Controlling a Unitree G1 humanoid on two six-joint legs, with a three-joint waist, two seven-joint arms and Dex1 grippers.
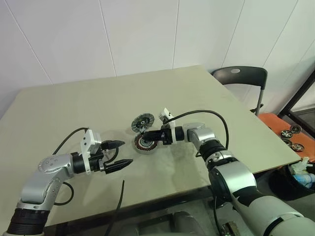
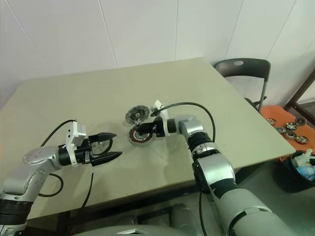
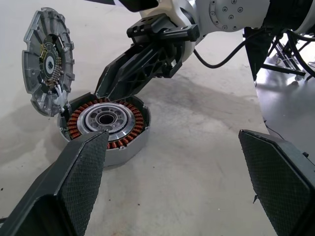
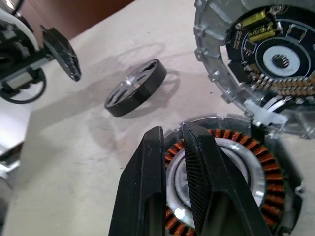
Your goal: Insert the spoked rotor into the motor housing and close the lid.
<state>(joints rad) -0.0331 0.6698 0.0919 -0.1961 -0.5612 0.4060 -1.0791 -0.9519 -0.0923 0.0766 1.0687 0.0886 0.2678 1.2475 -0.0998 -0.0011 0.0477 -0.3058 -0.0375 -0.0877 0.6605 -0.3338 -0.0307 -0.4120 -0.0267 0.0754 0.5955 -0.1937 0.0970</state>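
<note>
Spoked rotor point(image 4: 135, 87) on table point(image 1: 74, 105), beside motor housing point(image 3: 106, 125).

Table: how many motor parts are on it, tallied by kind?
motor housing: 1
lid, standing open at the housing's rim: 1
spoked rotor, lying apart from the housing: 1
Total: 3
</note>
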